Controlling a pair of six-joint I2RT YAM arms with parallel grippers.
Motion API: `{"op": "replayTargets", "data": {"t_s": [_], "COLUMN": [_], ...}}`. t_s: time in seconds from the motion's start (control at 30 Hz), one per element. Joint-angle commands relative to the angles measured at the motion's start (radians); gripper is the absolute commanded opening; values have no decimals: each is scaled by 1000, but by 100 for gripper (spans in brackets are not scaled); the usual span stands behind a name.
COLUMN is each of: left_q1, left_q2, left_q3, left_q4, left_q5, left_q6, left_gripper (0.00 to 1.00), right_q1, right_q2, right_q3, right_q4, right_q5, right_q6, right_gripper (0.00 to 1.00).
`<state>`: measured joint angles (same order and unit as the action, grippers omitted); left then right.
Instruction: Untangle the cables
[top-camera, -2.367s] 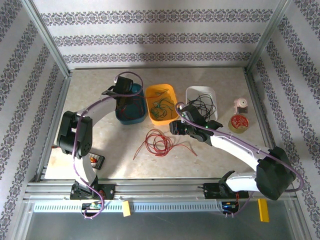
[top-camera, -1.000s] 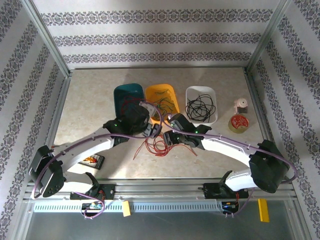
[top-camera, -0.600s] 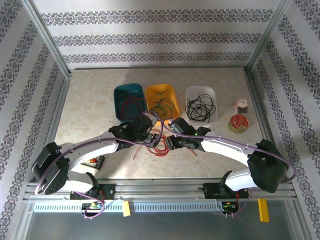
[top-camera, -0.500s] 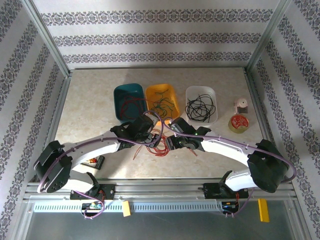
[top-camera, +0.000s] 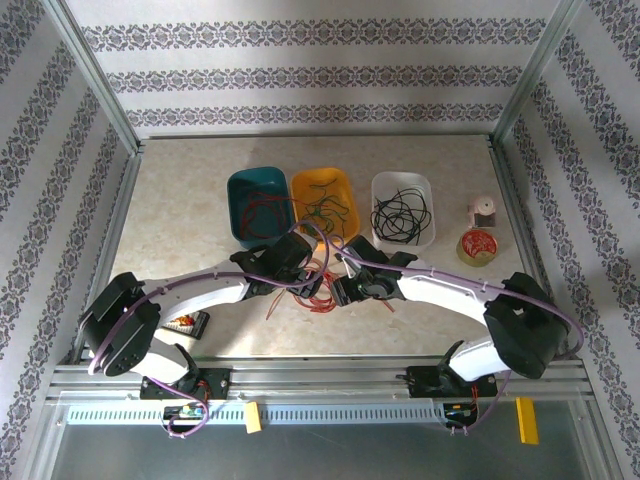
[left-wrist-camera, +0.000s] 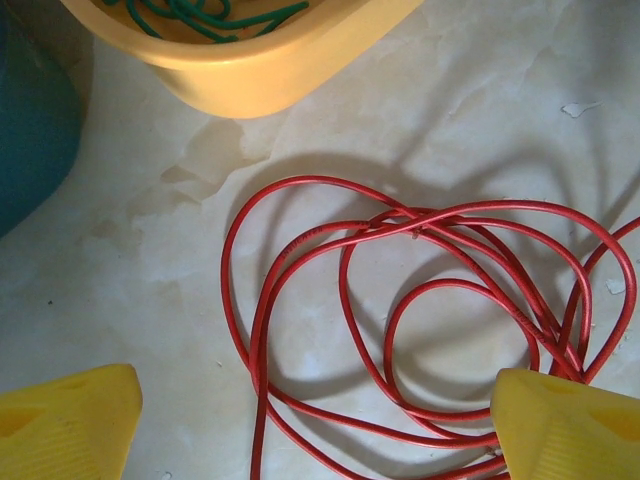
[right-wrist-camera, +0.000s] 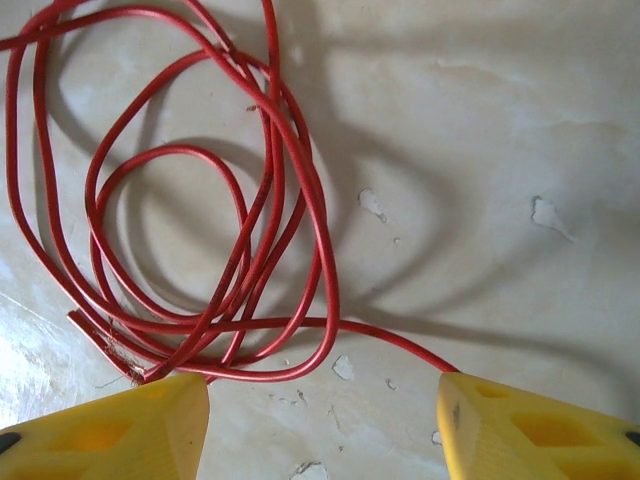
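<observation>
A loose coil of red cable (top-camera: 320, 297) lies on the table in front of the bins, its loops crossing one another (left-wrist-camera: 420, 222). My left gripper (top-camera: 303, 272) hangs low over the coil's left side, open, and its yellow fingertips (left-wrist-camera: 65, 425) straddle several strands without touching them. My right gripper (top-camera: 338, 288) is low over the coil's right side, also open. One strand (right-wrist-camera: 291, 323) runs across the gap between its fingertips (right-wrist-camera: 540, 430). More red cable (top-camera: 262, 210) lies in the teal bin, green cables (top-camera: 322, 208) in the orange bin, and black cables (top-camera: 400, 212) in the white bin.
The teal bin (top-camera: 236, 190), orange bin (left-wrist-camera: 260, 75) and white bin (top-camera: 378, 190) stand in a row just behind the coil. A tape roll (top-camera: 478, 245) and a small pink item (top-camera: 483, 212) sit at the right. A small dark object (top-camera: 185, 322) lies near the left arm's base.
The left arm swung from the teal bin down to the coil's left side. The right arm came from the white bin to the coil's right side. The left gripper opened; the right stayed open.
</observation>
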<state>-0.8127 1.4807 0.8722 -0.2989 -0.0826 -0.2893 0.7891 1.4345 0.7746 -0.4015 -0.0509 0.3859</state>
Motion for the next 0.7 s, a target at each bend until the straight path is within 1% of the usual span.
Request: {"op": "replayTargets", "data": {"t_s": [0.0, 0.23, 0.4, 0.57, 0.67], "left_q1": [-19, 11, 33, 37, 41], "left_q2": [17, 2, -11, -5, -1], "left_q3": [-13, -58, -92, -91, -85], "left_q4": [41, 27, 30, 30, 33], "left_q5": [-20, -20, -11, -10, -6], "left_q6": [-12, -47, -69, -68, -68], "left_gripper": [90, 89, 88, 87, 87], "right_q1": [10, 8, -16, -33, -36], "right_q2": [27, 63, 85, 115, 136], "right_q3": [24, 63, 87, 111, 122], "right_q4": [-18, -21, -11, 6, 16], "right_q5": [-9, 28, 12, -16, -31], "right_q6": [-23, -24, -23, -24, -27], "right_gripper": [62, 61, 58, 49, 42]}}
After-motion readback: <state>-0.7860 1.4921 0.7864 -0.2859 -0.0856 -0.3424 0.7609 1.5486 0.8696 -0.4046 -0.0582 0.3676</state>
